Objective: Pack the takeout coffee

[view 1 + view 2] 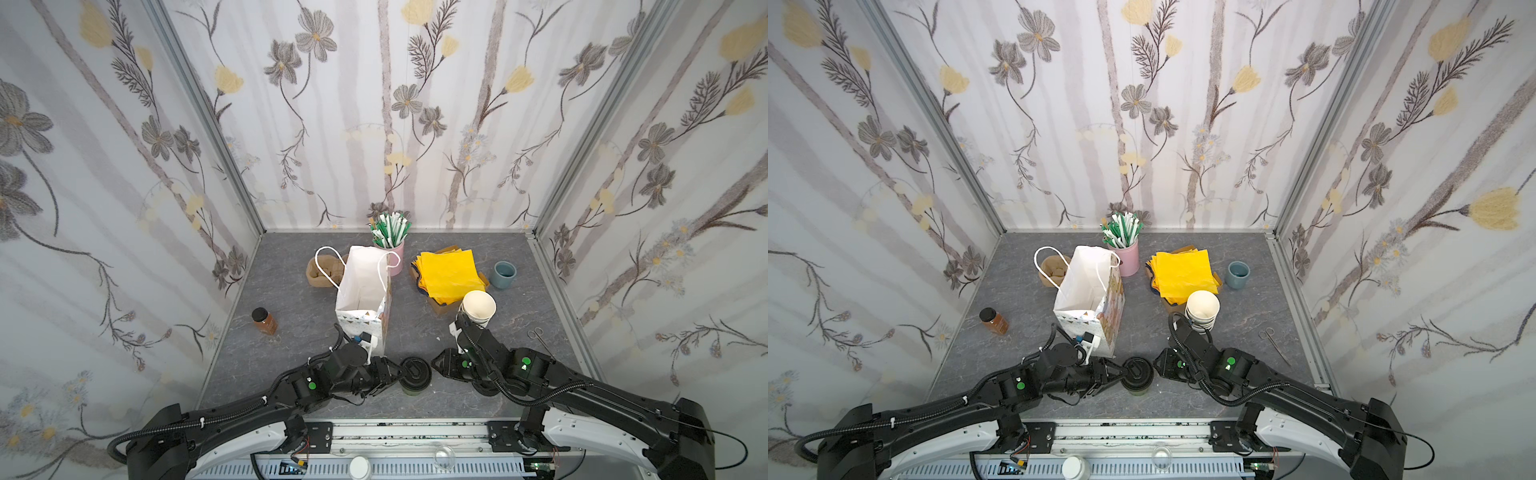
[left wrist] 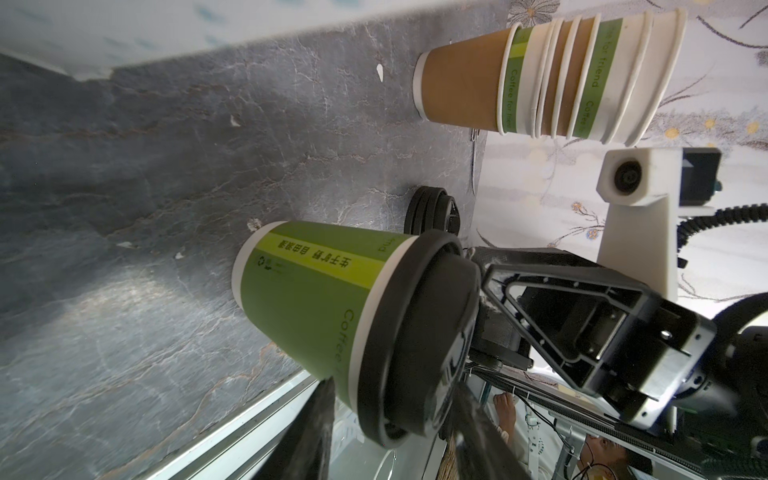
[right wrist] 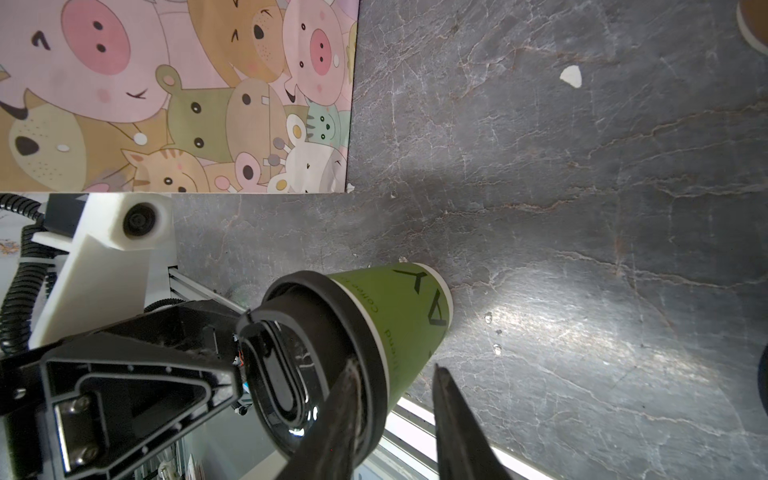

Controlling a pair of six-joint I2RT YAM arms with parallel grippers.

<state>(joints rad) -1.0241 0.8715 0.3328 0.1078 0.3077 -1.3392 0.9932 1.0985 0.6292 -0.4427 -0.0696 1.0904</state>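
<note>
While the takeout coffee [image 1: 414,386] stands upright by the near edge of the table [image 1: 291,353], a little nearer than the paper bag [image 1: 361,291], I see both grippers level with its black lid [image 1: 415,370]. My left gripper [image 1: 397,375] meets it from the left, jaws parted about the lid. My right gripper [image 1: 435,363] sits just beside it on the right, jaws narrow, one finger [image 3: 336,415] across the lid's rim. Whether either actually clamps the cup, I cannot tell.
</note>
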